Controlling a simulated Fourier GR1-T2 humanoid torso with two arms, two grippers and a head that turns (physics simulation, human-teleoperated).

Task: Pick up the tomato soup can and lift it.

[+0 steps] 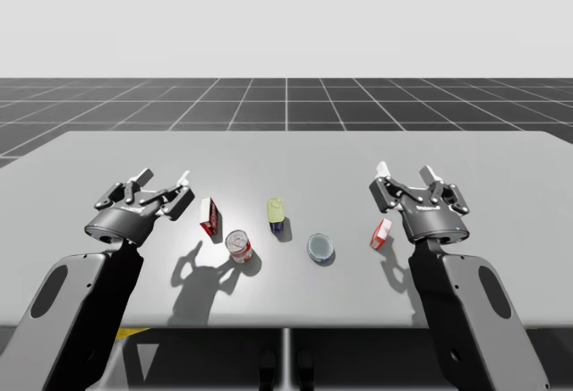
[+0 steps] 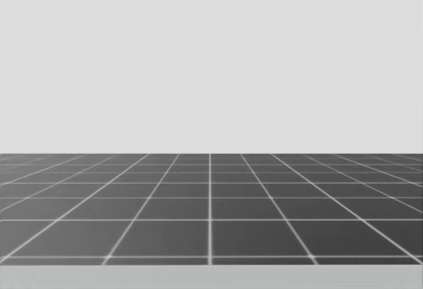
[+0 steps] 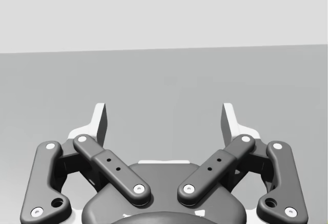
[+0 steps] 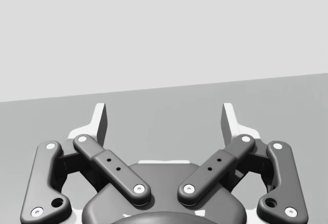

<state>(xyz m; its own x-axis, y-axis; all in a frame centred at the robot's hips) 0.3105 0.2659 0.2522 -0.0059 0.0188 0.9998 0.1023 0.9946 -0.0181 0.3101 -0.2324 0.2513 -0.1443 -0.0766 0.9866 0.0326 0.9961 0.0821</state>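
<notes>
In the high view a red-and-white soup can [image 1: 239, 246] stands upright near the table's front, left of centre. My left gripper [image 1: 165, 179] hovers open, up and to the left of the can and apart from it. My right gripper [image 1: 406, 173] hovers open on the right side, far from the can. The left wrist view has my left gripper [image 3: 164, 119] open over bare table. In the right wrist view my right gripper [image 4: 164, 119] is open too, with nothing between its fingers.
A red box [image 1: 210, 217] stands just left of the can. A yellow-green bottle [image 1: 277, 216] and a flat blue-grey round tin [image 1: 320, 248] lie to its right. A small red-and-white box [image 1: 381, 233] sits by my right arm. The grey table [image 1: 295, 154] stretches back.
</notes>
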